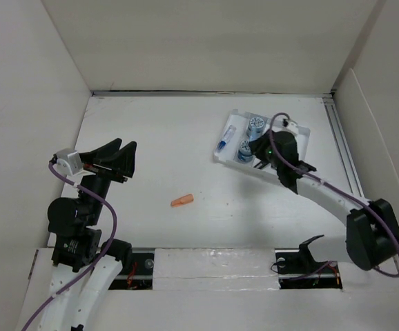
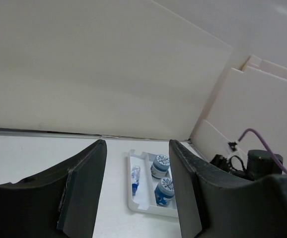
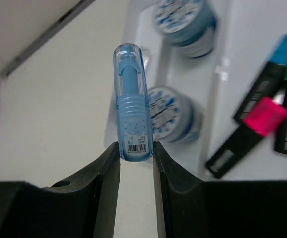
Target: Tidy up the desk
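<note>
Right claw [image 3: 135, 148] mine, clamped on blue translucent tube [image 3: 131, 99] above tray [image 3: 222, 69]. Left claw [image 2: 136, 188] agape, idle. Desk [image 1: 158, 138] beneath both. Stowing step, I judge; next: lower tube into compartment, release.

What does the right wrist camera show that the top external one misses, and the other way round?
Only the right wrist view: the right gripper shut on a clear blue tube with a barcode label, and highlighters with blue, green and pink caps lying right of the jars. Only the top external view: the left gripper, open above the desk, and a small orange piece lying loose on it. From above, the right arm mostly hides the tube and highlighters. Both: the white tray and its two blue-lidded jars.
</note>
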`<state>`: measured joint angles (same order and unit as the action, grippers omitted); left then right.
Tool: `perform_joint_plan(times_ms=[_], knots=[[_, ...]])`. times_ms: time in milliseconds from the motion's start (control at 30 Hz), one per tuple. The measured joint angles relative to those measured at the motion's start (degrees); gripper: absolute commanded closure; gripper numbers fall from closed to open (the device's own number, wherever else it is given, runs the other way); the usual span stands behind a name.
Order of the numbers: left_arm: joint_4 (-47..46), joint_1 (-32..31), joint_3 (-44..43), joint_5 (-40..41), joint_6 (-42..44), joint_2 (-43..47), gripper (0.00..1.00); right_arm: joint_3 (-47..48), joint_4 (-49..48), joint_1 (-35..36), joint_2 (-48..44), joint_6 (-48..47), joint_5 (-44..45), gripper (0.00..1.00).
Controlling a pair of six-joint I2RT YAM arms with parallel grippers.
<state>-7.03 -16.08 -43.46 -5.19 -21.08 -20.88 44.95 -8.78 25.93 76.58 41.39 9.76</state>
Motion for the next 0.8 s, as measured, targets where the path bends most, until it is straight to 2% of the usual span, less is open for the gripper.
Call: perform_joint_plan(times_ms=[167,400,500,533,600,700,800], knots=[[-0.02,0.00,0.00,-0.37,-0.02,-0.11,0.51,-8.87,-1.81,-13.97,-4.55,7.96,-1.18,0.87],[-0.02,0.00,0.00,-0.44,0.00,-0.37,0.51,-11.85,-2.89,-25.46,-2.21,14.01,-5.73,0.84],[-0.02,0.00,0.00,-0.44,0.00,-0.37,0.51,-12.09,-3.63,-27.67,-0.70,15.30,-6.43,0.69],[-0.02,0.00,0.00,-0.44,-0.02,-0.37,0.51,-12.20,-3.58,-28.17,-0.55,15.58,-6.54,0.57],[-0.02,0.00,0.00,-0.44,-0.02,-0.37,0.51,-12.44,-3.65,-28.59,-0.76,16.11,-6.40,0.39],[-0.02,0.00,0.00,-0.52,0.00,-0.35,0.51,-13.27,-3.54,-28.61,-3.06,16.61,-6.32,0.31],[-0.02,0.00,0.00,-0.52,-0.02,-0.35,0.51,-13.27,-3.63,-27.39,-5.29,16.41,-6.08,0.35]])
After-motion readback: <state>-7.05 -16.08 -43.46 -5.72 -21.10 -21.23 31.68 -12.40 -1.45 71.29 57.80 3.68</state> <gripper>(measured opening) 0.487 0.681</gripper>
